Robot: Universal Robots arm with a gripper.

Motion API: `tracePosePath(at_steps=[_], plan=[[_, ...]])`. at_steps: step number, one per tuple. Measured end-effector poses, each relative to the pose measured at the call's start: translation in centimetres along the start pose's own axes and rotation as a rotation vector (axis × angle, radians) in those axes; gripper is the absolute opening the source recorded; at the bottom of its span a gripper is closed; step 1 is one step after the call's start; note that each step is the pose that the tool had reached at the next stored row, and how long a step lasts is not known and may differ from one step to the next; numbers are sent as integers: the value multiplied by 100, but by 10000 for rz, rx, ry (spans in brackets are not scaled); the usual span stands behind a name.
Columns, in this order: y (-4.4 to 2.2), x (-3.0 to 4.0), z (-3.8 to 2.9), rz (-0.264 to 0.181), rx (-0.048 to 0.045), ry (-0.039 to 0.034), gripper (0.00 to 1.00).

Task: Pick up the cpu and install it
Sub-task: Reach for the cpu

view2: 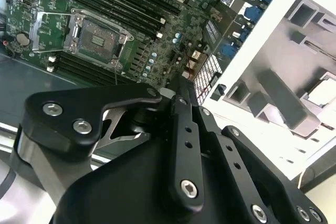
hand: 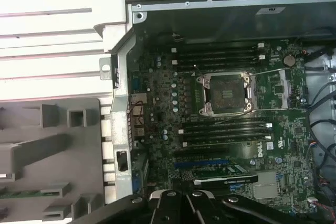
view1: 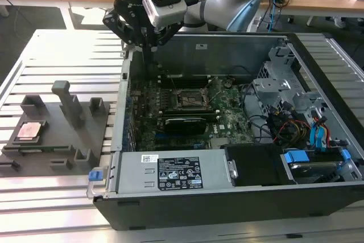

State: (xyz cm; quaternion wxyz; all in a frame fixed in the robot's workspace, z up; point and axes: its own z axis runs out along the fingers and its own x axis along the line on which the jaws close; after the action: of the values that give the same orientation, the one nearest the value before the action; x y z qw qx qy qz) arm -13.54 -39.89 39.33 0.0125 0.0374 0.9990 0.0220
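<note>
The cpu (view1: 29, 131), a small pale pinkish square, lies flat in a recess of the grey fixture plate (view1: 62, 146) at the exterior view's left, outside the case. It also peeks in at the edge of the second wrist view as a pale cpu (view2: 324, 94). My gripper (view1: 149, 61) hangs over the case's far left corner, well away from the chip, fingers shut together with nothing between them. The open socket (view1: 190, 99) sits mid-motherboard, its metal frame showing as socket (hand: 226, 94) and socket (view2: 97, 38). The gripper (hand: 181, 196) and gripper (view2: 182, 83) show in both wrist views.
The open computer case (view1: 170, 209) takes up the table's middle and right, with cables and drive bays (view1: 296, 118) at its right end. Upright grey blocks (view1: 69, 103) stand on the fixture plate beside the chip. The slatted metal table (view1: 51, 49) extends to the left.
</note>
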Motion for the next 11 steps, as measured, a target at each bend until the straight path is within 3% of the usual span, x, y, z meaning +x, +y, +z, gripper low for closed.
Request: tracePosePath(at_steps=[3,11], plan=[[-7,93,-2,1,0,0,11],[-17,228,-6,1,0,0,11]])
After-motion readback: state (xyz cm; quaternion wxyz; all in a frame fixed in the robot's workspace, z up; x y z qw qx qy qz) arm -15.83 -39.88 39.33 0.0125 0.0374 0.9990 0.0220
